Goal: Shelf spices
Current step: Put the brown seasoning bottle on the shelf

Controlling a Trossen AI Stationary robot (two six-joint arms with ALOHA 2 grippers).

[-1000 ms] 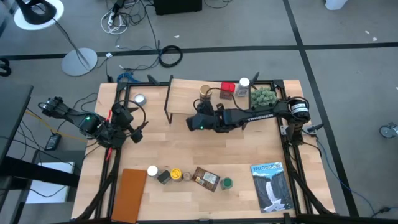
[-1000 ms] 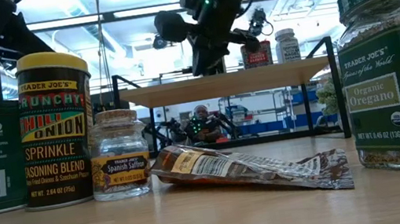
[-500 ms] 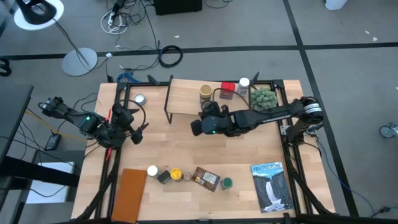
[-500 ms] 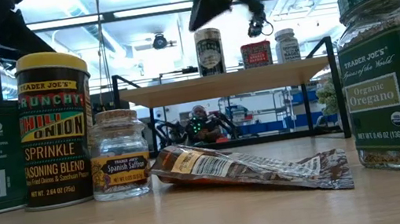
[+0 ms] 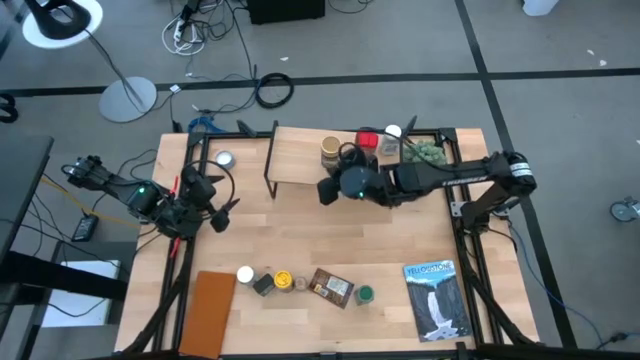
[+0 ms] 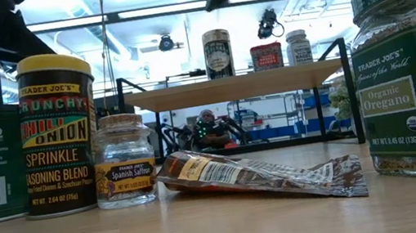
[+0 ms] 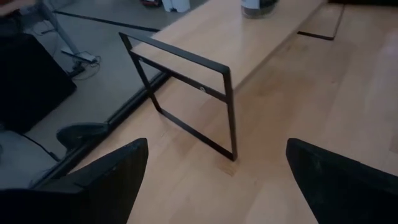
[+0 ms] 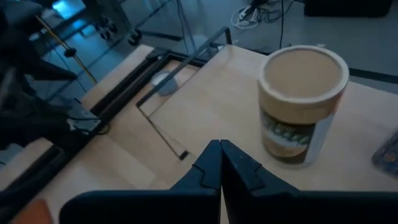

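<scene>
The right gripper [image 5: 328,191] has drawn back from the light wooden shelf on black metal legs [image 5: 300,160], fingers clenched on nothing, leaving the tan-lidded cylindrical spice jar [image 5: 331,150] upright near the shelf's middle. Its label is dark with pale lettering. The left gripper [image 5: 222,212] waits released near the table's left edge. A clean retreat should probably lift clear above the jar before swinging toward the front-edge spices [image 5: 283,281].

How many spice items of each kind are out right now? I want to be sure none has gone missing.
Spice containers on the shelf: 3
Spice containers on the table: 5
Flat packet: 1
Total: 9
</scene>
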